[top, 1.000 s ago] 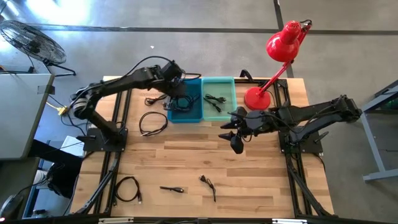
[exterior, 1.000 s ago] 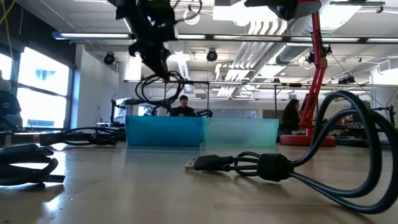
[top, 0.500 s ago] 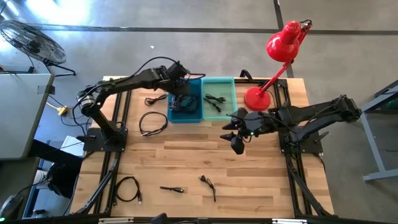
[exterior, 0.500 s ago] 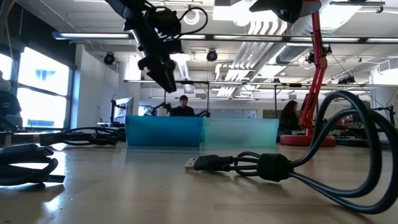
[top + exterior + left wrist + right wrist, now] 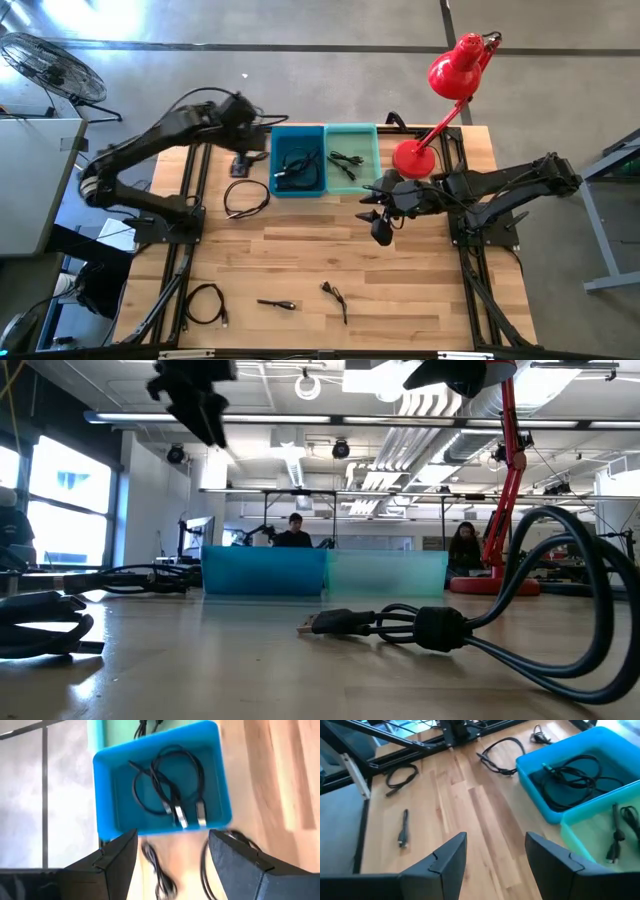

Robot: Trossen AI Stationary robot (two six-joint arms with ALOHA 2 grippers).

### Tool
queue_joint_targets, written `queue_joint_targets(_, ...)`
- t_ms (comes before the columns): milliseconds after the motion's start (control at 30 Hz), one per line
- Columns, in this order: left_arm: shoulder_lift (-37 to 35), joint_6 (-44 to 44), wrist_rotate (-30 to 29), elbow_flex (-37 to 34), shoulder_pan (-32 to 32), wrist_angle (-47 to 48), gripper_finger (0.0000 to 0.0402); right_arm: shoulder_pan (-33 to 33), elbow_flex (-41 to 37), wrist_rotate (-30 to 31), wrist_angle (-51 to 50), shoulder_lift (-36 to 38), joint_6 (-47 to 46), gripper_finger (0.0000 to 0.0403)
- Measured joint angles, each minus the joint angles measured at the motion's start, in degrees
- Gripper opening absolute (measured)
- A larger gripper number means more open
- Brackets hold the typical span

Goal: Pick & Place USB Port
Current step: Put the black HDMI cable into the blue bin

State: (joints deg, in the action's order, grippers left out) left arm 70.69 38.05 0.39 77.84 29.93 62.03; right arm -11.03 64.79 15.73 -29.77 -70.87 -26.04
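A black USB cable point(image 5: 170, 787) lies coiled on the floor of the blue bin point(image 5: 298, 160), with its plugs toward one wall. Beside it, the teal bin point(image 5: 352, 158) holds another black cable point(image 5: 346, 162). My left gripper point(image 5: 250, 143) hangs open above the table just left of the blue bin, holding nothing; it shows high up in the low view point(image 5: 195, 405). My right gripper point(image 5: 378, 215) waits open over the table in front of the teal bin.
Loose black cables lie on the wooden table: one coil point(image 5: 245, 197) and a short one point(image 5: 240, 162) left of the bins, and others point(image 5: 205, 300), point(image 5: 277, 303), point(image 5: 335, 297) near the front edge. A red desk lamp point(image 5: 415, 155) stands right of the teal bin.
My left gripper held a black cable hanging above the blue bin, let it go there, and then moved toward the table's left edge, clear of the bin. The cable has dropped and now lies inside the blue bin.
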Motion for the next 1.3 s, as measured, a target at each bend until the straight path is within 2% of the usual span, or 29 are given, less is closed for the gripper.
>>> queue_joint_targets(200,-6.1,-4.5,-4.3,0.0,0.0,8.9,0.0241,0.0,0.0,3.3,-0.1,0.0,2.1,0.0193)
queue_joint_targets(367,-6.4,-7.7,-9.8,-0.1,0.0,16.2,0.0241,0.2,0.0,3.8,-0.1,0.0,2.1,0.0193)
queue_joint_targets(567,-6.3,-14.5,-7.8,-6.6,0.0,16.8,0.0241,0.1,0.0,3.3,0.0,0.0,2.0,0.0193)
queue_joint_targets(867,-6.3,-19.5,-7.1,-21.8,0.0,7.9,0.0241,-1.2,0.0,3.2,0.0,0.0,0.4,0.0193)
queue_joint_targets(1000,-6.3,-22.3,-4.8,-27.8,0.0,2.0,0.0241,-1.4,0.0,3.6,0.0,0.0,-0.5,0.0193)
queue_joint_targets(1167,-6.3,-24.5,-4.3,-33.0,0.0,-4.1,0.0241,-1.4,0.0,3.8,0.8,0.0,-1.0,0.0193)
queue_joint_targets(1300,-6.3,-24.7,-6.4,-35.2,0.0,-7.3,0.0241,-1.4,0.0,3.4,1.3,0.0,-1.2,0.0193)
